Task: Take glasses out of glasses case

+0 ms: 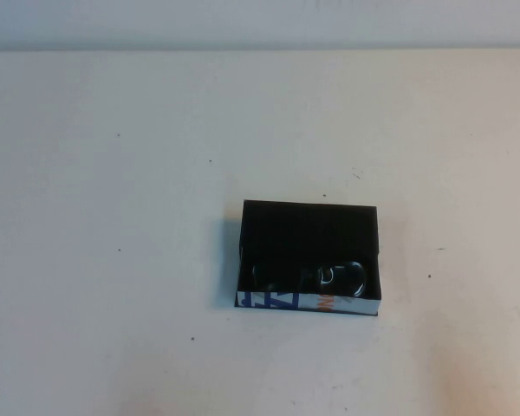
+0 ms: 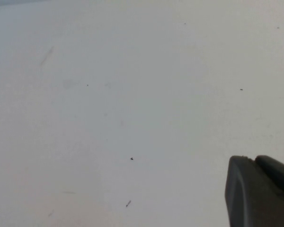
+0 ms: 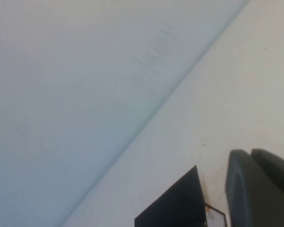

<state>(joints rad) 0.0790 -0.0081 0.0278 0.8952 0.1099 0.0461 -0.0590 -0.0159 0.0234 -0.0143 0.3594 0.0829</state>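
The glasses case is an open black box a little right of the table's middle in the high view. Its near side wall is white with blue letters and an orange mark. The dark-framed glasses lie folded inside, against the near wall. Neither arm shows in the high view. My left gripper is shut and empty over bare table. My right gripper is shut and empty, beside a corner of the case, apart from it.
The white table has a few small dark specks. Its far edge meets a pale wall.
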